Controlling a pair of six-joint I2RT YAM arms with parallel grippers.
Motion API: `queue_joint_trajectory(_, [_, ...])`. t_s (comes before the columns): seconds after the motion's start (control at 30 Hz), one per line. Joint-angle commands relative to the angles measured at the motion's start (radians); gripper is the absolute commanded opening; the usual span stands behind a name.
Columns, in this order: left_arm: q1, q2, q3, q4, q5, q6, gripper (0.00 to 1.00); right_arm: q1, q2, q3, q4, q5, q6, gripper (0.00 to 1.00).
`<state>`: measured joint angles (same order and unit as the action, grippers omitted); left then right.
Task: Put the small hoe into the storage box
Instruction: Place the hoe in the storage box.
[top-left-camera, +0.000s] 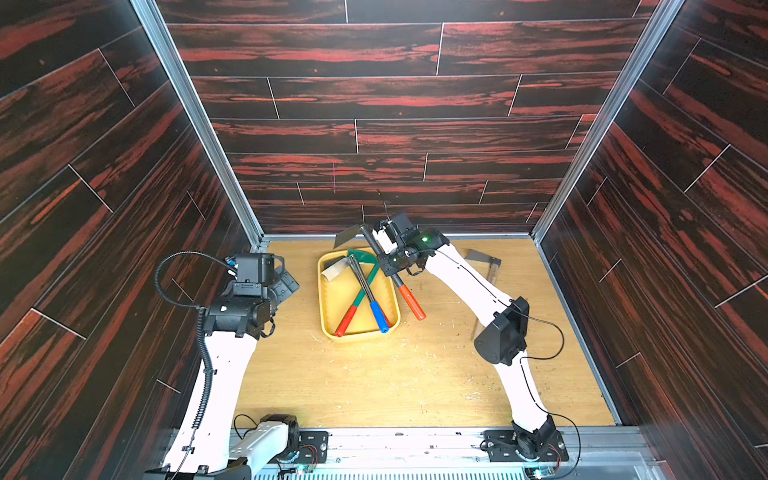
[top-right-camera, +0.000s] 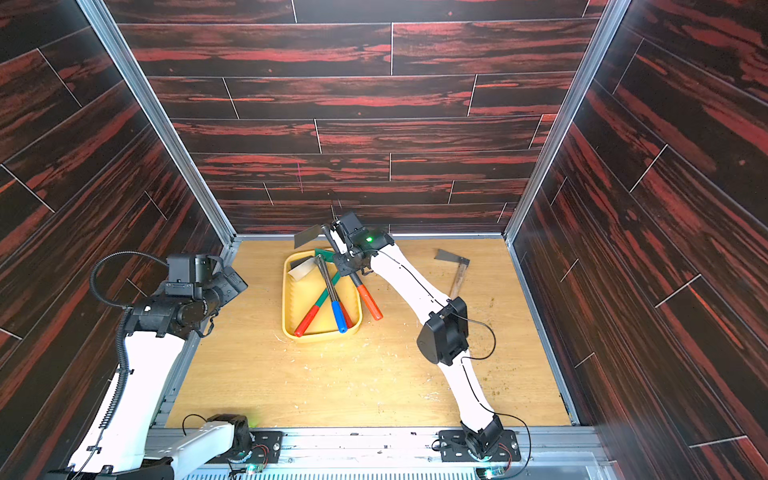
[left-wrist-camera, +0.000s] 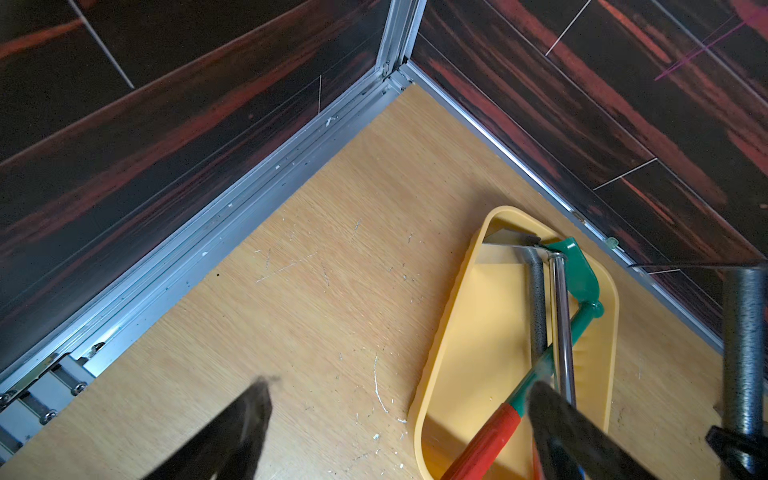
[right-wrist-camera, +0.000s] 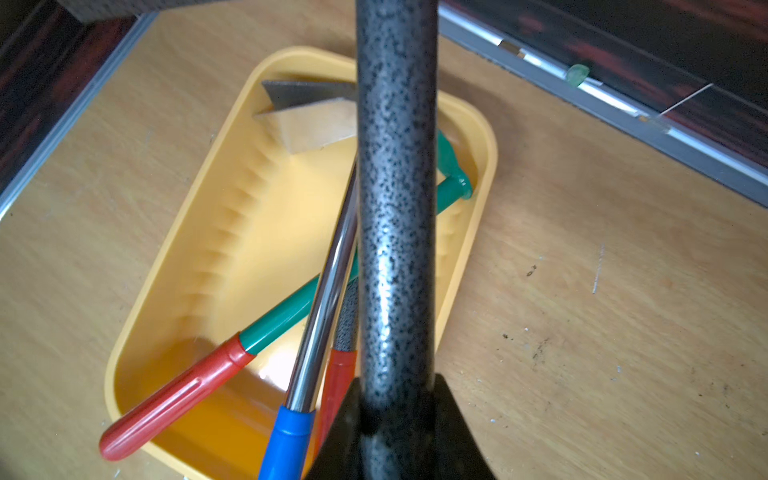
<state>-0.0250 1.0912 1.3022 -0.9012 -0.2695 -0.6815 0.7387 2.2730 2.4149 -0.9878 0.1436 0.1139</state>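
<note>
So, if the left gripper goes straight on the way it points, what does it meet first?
The left gripper would probably meet the bare light wooden tabletop, just beside the rim of the shallow yellow plastic tray; depth is unclear, so the rim itself is possible.

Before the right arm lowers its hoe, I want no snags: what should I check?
1. Right gripper shut on the hoe: ok, clamped on the shaft.
2. Hoe over the box: not ok; in both top views its orange grip shows past the rim on the right arm's side.
3. Room in the box: ok; three stored hoes cross there, and the floor beside them is bare.
4. Left gripper open, apart from the box: ok.
5. Blade clear of the back wall: cannot tell.
</note>
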Motion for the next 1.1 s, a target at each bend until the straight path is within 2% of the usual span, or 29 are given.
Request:
queue_joint_trajectory(0.0, [0.008, -0.014, 0.017, -0.033, -0.01, -0.004, 0.99, 0.015, -0.006, 0.042, 0.025, -0.02, -0.014, 0.04])
queue_joint_trajectory(0.57, [0.01, -0.019, 0.011, -0.026, -0.009, -0.017, 0.99, 0.061, 0.039, 0.087, -0.023, -0.032, -0.024, 0.04])
queue_joint_trajectory(0.73, [0.01, -0.024, 0.012, -0.027, -0.015, -0.023, 0.99, 0.075, 0.082, 0.144, -0.058, -0.036, -0.012, 0.04])
queue_joint_trajectory(1.07, [0.009, -0.039, 0.023, -0.042, -0.037, -0.027, 0.99, 0.091, 0.131, 0.189, -0.116, 0.009, 0.016, 0.04])
